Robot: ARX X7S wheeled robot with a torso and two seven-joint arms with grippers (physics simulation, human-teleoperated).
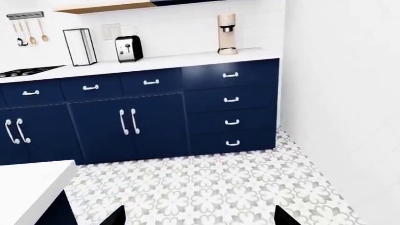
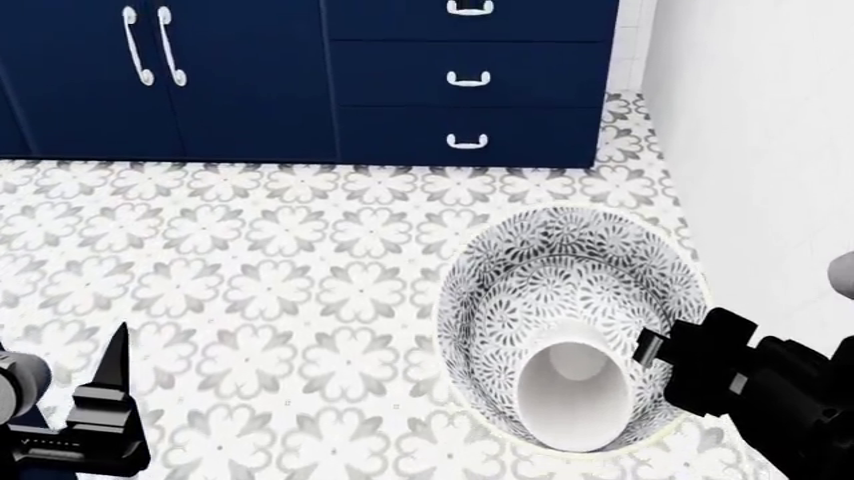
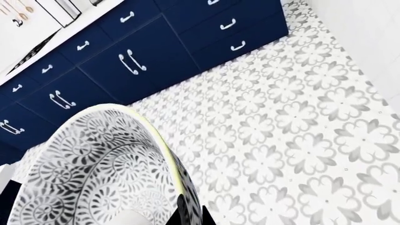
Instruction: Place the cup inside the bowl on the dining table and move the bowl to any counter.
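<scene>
A: Head view?
B: The right gripper (image 2: 657, 352) grasps the bowl (image 2: 567, 270) by its rim above the patterned floor (image 2: 267, 290); the cup (image 2: 574, 392) lies inside, just beside the fingers. The left gripper (image 2: 114, 385) is released.

A: Wrists?
B: Left: the counter (image 1: 187, 58), well ahead, carries 1 toaster (image 1: 129, 48). Right: bowl rim against the fingers (image 3: 189, 208).

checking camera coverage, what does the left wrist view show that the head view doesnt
Only the left wrist view shows the counter top with a toaster, a coffee machine, hanging utensils and a white surface corner. Only the head view shows the bowl with the cup lying inside it, gripped at the rim by the right gripper, plus the left gripper. Both show the navy cabinets and the patterned floor.
</scene>
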